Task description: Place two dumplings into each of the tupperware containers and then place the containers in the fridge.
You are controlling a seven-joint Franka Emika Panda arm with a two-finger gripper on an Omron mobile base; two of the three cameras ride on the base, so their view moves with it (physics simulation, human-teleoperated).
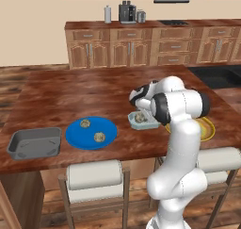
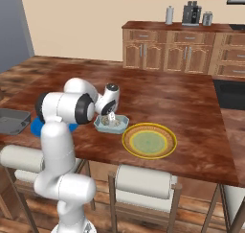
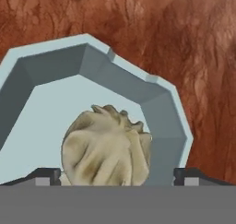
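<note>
Pale blue tub (image 3: 50, 85): one dumpling (image 3: 107, 144) inside, seen close in hand view. Gripper (image 2: 111, 117): above tub, tips spread wide, apparently holding nothing. Left base view: two dumplings (image 1: 85, 124) on blue plate (image 1: 91, 132); grey tub (image 1: 34, 143) beside.

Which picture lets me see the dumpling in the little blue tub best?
The hand view: the dumpling looks huge there, folds and all, inside the tub. The left base view shows it as a small lump partly behind the arm. In the right base view it's too small to tell.
</note>
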